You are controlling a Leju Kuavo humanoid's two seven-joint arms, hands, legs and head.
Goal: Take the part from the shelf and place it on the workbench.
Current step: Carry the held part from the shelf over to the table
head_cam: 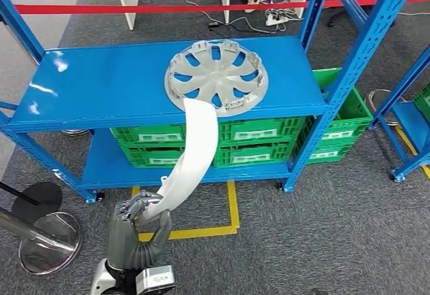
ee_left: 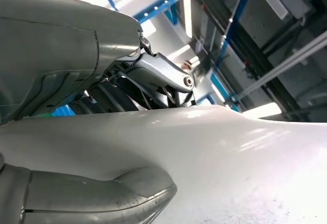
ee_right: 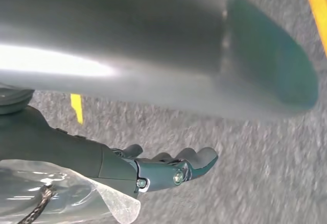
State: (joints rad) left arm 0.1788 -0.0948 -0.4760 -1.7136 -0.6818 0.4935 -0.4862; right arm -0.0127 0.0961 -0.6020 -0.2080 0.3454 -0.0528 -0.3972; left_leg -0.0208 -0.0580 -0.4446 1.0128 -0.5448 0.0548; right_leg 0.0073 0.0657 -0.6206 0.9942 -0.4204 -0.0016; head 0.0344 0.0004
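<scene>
A long, curved white part (head_cam: 190, 154) is held in my left hand (head_cam: 134, 224), which grips its lower end low in front of the blue shelf (head_cam: 101, 83). The part's upper end rises in front of the shelf's top board and overlaps the near rim of a silver wheel cover (head_cam: 216, 76) lying flat there. In the left wrist view the white part (ee_left: 216, 157) lies across my left hand (ee_left: 57, 55), thumb on one side and fingers on the other. My right hand (ee_right: 154, 170) hangs over grey carpet, its fingers apart and holding nothing.
Green crates (head_cam: 253, 140) fill the shelf's lower level, with another (head_cam: 345, 117) to the right. A second blue rack (head_cam: 410, 120) stands at the far right. A stanchion base (head_cam: 48, 241) sits at lower left, yellow floor tape (head_cam: 230, 221) ahead, red barrier tape (head_cam: 152, 8) behind the shelf.
</scene>
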